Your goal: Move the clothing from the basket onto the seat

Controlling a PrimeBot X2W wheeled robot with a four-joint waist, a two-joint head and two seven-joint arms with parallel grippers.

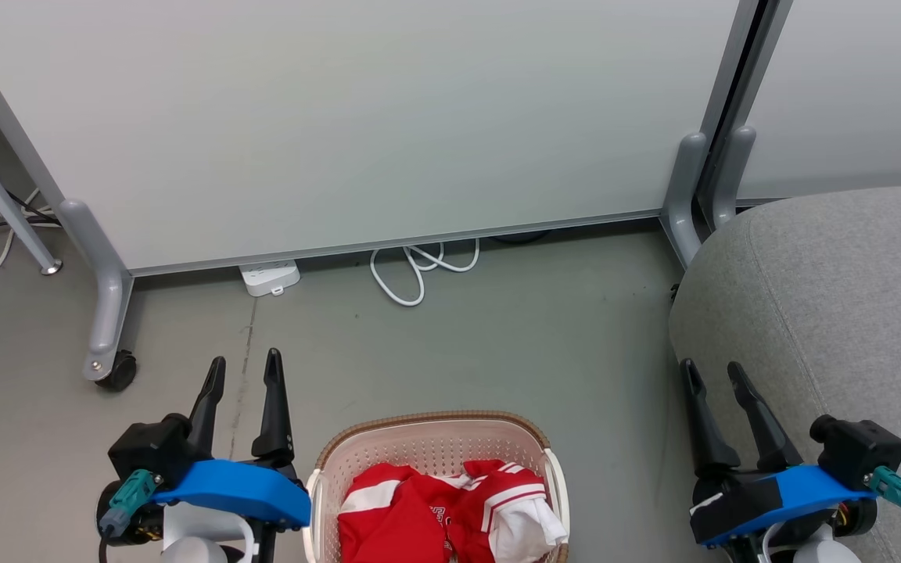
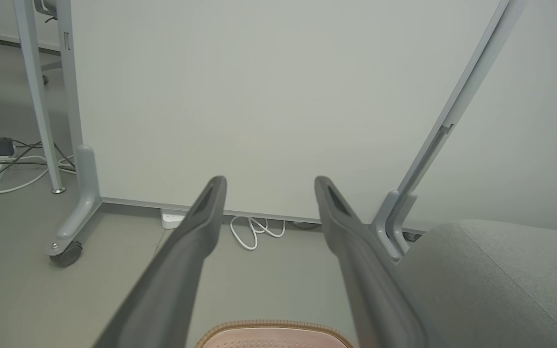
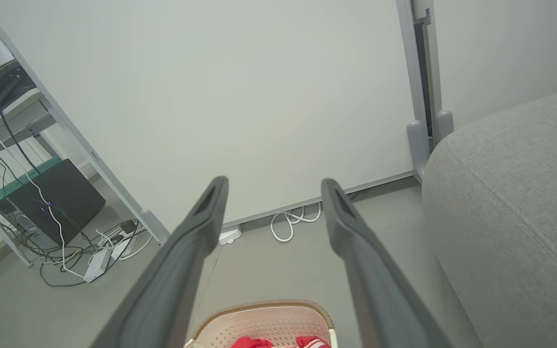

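The clothing (image 1: 450, 512), bright red with white stripes, lies bunched inside the basket (image 1: 435, 426), a cream perforated tub with a brown rim at the bottom centre of the head view. The basket's far rim (image 2: 269, 325) shows low in the left wrist view, and a scrap of red clothing (image 3: 278, 342) peeks up in the basket (image 3: 259, 319) in the right wrist view. The grey seat (image 1: 849, 313) fills the right side. My left gripper (image 1: 245, 371) hangs open left of the basket. My right gripper (image 1: 712, 375) hangs open by the seat's edge. Both are empty.
A white partition panel (image 1: 357, 117) on grey wheeled feet (image 1: 110, 367) stands across the back. A white power strip (image 1: 269, 277) and a coiled white cable (image 1: 419, 270) lie under it. More cables (image 3: 90, 246) and a dark box (image 3: 56, 198) sit far left.
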